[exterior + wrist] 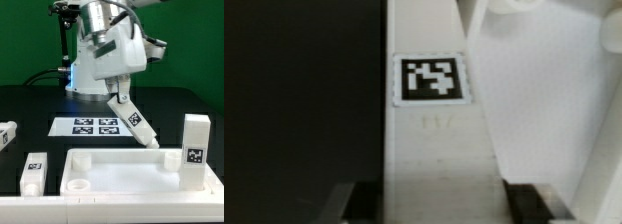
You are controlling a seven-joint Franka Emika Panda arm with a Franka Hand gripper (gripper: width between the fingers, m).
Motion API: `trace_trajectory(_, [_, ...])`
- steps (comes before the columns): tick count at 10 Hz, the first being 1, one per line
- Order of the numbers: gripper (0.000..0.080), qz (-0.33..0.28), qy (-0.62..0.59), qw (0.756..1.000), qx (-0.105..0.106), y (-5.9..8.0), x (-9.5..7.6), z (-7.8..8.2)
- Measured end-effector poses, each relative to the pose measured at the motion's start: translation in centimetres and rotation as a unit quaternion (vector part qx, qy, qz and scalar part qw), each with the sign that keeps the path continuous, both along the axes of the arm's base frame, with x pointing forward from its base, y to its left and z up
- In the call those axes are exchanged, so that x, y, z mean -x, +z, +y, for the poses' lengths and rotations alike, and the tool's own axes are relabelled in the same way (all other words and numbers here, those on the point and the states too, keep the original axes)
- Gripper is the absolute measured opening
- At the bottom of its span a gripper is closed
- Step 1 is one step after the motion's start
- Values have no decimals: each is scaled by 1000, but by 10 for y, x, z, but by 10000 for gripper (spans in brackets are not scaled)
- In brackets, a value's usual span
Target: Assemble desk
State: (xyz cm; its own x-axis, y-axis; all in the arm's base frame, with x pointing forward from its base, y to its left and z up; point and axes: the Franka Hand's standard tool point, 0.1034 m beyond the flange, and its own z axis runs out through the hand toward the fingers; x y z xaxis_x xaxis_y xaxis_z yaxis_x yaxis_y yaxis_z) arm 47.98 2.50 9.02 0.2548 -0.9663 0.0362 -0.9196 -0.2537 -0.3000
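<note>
From the exterior view, you see the arm (105,45) leaning down over the black counter (30,110) with its claw (117,93) closed on the top of the held leg (135,120). That leg hangs tilted, and its lower end slants toward the exterior view's right. It ends just at the far rim of the tabletop (120,158); you cannot tell whether the two touch. The tabletop lies flat at the front of the counter, rim up, with a round socket showing in its corner on the exterior view's left. An upright leg (195,150) stands at the tabletop's end on the exterior view's right, its tag facing you; whether it sits in a socket is not clear. A third leg (33,173) rests on the counter just beside the tabletop's other end, and a fourth leg (7,135) is half cut off at the frame edge on the exterior view's left. The marker board (98,126) lies flat behind the tabletop, under the arm.

In the wrist view, the held leg (434,150) runs straight away from the camera, its square tag (430,78) facing you. The dark fingers (345,205) press on either side of it, so the claw (434,205) is clamped on this leg. White plastic of the tabletop (553,90) fills one side of the leg, and the black counter (304,100) the other
</note>
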Motion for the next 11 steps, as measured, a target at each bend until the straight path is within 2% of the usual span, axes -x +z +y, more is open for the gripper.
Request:
trace_trajectory(1, [285,-8,16,1000,22,-5,-2,-7])
trace_trajectory(3, [285,-30,40,998,49,14,-18,-49])
trace_trajectory(4, [285,-41,36,996,65,18,-22,-64])
trace_trajectory(5, [285,-49,32,994,90,12,-19,-72])
trace_trajectory(6, [285,-75,7,988,132,4,-17,-71])
trace_trajectory(7, [285,-61,16,988,139,-13,-11,-63])
trace_trajectory(8, [285,-54,15,990,130,-14,-11,-65])
trace_trajectory(10, [285,-55,16,990,131,-13,-11,-63])
trace_trajectory(11, [285,-65,18,990,122,-4,-20,-56])
